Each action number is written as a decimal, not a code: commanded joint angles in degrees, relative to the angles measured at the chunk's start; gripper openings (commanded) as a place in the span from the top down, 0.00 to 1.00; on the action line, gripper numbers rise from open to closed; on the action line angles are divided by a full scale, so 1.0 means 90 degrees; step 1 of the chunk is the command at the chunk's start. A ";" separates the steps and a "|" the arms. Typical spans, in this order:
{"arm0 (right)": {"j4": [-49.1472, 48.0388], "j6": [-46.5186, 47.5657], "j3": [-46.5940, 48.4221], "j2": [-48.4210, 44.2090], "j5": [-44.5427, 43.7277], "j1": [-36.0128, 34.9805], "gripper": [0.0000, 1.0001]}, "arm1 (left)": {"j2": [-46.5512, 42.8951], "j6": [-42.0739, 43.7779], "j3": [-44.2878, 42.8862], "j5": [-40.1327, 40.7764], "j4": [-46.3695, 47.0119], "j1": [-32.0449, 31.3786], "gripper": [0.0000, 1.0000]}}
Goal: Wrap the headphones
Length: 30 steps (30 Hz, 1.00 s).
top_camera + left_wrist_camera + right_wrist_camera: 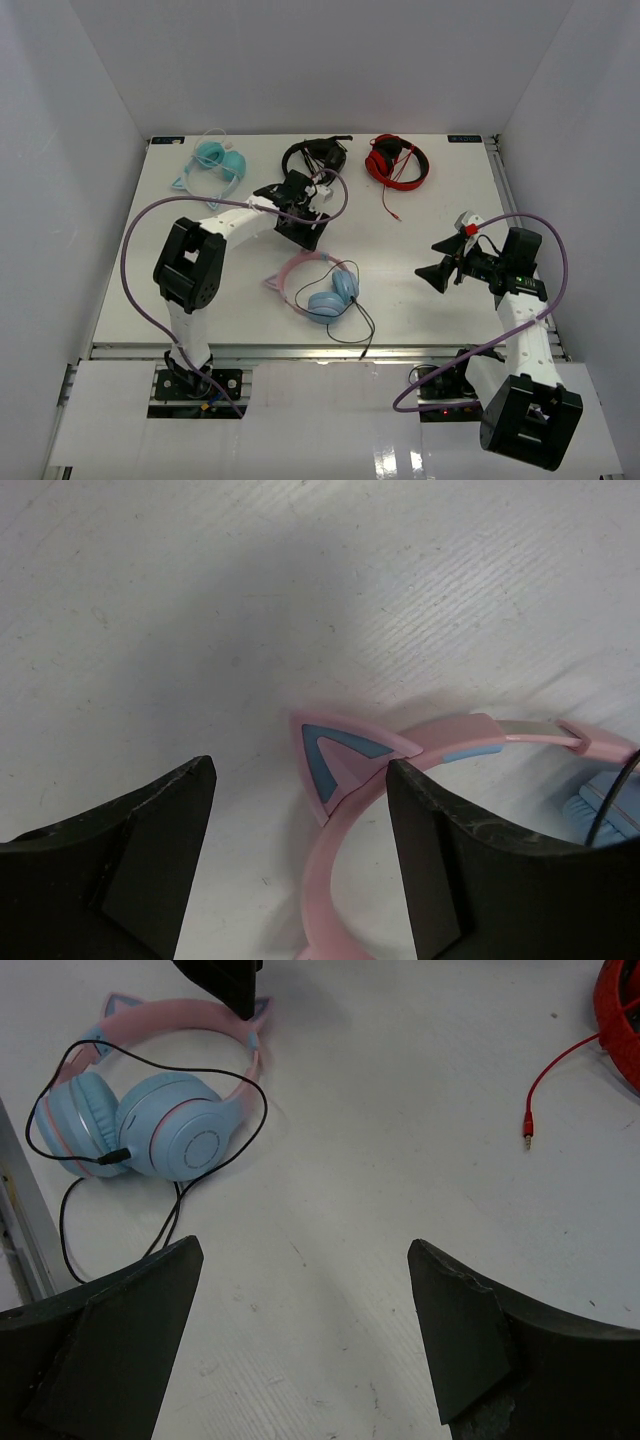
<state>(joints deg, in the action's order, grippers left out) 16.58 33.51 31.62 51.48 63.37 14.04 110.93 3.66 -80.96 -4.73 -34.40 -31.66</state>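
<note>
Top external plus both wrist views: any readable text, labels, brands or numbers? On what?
No text can be read in any view.
Far-left corner tag on the table: too small to read.
Far-right corner tag: too small to read.
Pink headphones: no print visible.

top view: bright, even, diffuse light from overhead, with white walls bouncing it around. only faint soft shadows under the arms on the table (440, 200). glare patch on the glossy front panel (390, 458). walls lean a bit at the edges, mild wide-angle. left wrist view is dimmer and greyish, with a broad soft shadow across the surface. left gripper (300, 770) reads dark and slightly soft; the headphones (340, 755) are sharp. right wrist view is brighter, with a cool cast. right gripper (305, 1248) is near black, little detail.
</note>
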 commanded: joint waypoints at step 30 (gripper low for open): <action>0.0010 0.0179 -0.0066 0.0100 0.0136 -0.0157 0.10 | -0.1381 0.0224 0.1725 -0.0122 0.0223 0.0012 0.17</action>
<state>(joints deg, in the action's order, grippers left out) 16.60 33.92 31.16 52.18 63.20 12.97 98.56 3.94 -63.88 -8.70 -35.48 -31.66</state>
